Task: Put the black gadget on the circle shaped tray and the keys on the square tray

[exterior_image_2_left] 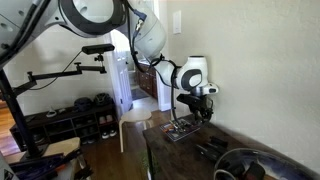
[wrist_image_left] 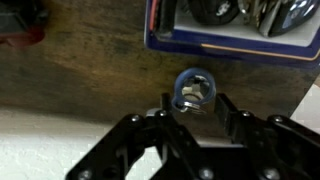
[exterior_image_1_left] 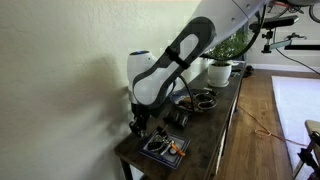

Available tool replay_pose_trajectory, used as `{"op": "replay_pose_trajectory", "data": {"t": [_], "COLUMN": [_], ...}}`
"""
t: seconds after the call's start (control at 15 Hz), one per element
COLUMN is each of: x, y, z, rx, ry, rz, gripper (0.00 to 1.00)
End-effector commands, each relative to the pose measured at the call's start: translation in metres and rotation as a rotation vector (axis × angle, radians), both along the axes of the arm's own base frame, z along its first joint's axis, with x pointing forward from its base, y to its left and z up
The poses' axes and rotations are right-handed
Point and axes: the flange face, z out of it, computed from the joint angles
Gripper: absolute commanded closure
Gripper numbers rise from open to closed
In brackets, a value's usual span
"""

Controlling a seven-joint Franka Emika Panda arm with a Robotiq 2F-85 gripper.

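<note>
- The end effector (wrist_image_left: 193, 103) is half closed. The keys sit between its fingertips, and it looks like it holds them.
- The keys are over the wooden surface (wrist_image_left: 90, 70), just beside the square tray (wrist_image_left: 240, 50), not in it yet.
- I think a good next move is to lift a little, cross the rim, go low, then let go gently.

A dark wooden table (exterior_image_1_left: 212, 122) stands against a pale cream wall (exterior_image_1_left: 60, 60) in both exterior views. Beside it runs a brown wood floor (exterior_image_1_left: 258, 120), with a pale rug (exterior_image_1_left: 296, 100) at the picture's edge. In an exterior view a brightly lit doorway (exterior_image_2_left: 140, 75) opens beyond the table, and a low black rack (exterior_image_2_left: 70, 122) of shoes stands near it.
</note>
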Motion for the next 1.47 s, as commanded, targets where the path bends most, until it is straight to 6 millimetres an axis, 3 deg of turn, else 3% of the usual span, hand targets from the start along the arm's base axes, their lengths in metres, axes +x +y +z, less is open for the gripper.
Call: {"op": "replay_pose_trajectory", "data": {"t": [0.0,0.07,0.13,0.27,0.6,1.27,1.33,1.4], "x": [-0.01,-0.011,-0.011,-0.01,-0.006,-0.006,-0.006,-0.006], "y": [-0.01,-0.01,-0.01,-0.01,-0.007,-0.006,-0.006,-0.006], "z": [0.019,0.017,0.015,0.011,0.006,-0.007,-0.008,-0.008], "rx": [-0.011,-0.011,-0.011,-0.012,-0.014,-0.017,-0.018,-0.018], "ry": [-0.021,-0.008,-0.003,0.009,0.017,0.037,0.039,0.04], "rz": [0.016,0.024,0.029,0.041,0.064,0.077,0.079,0.081], "gripper": [0.75,0.7,0.27,0.29,0.02,0.0,0.19,0.28]}}
